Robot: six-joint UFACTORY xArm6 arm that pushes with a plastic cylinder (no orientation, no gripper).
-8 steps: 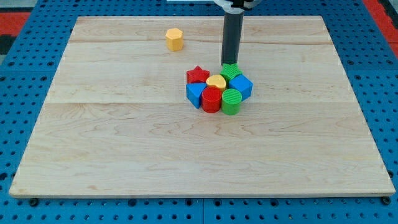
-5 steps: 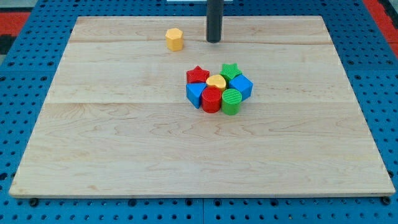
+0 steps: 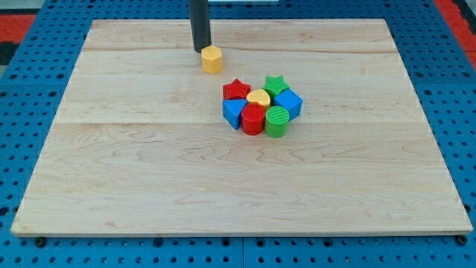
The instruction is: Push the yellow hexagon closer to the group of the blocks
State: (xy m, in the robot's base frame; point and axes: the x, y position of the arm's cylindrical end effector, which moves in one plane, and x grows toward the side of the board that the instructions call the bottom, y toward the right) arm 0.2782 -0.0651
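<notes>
The yellow hexagon (image 3: 213, 59) lies on the wooden board, up and to the left of the group. My tip (image 3: 200, 50) stands right against its upper-left side. The group sits near the board's middle: a red star (image 3: 236, 90), a green star (image 3: 276, 83), a yellow heart (image 3: 259, 97), a blue cube (image 3: 288, 103), a blue block (image 3: 233, 112), a red cylinder (image 3: 253, 118) and a green cylinder (image 3: 277, 120), all packed together. A gap of bare wood separates the hexagon from the red star.
The wooden board (image 3: 149, 171) rests on a blue pegboard table (image 3: 22, 97). A red area shows at the view's top corners.
My tip moved from the green star to the view's upper left, behind the yellow hexagon. The hexagon shifted a little down and to the right, toward the group.
</notes>
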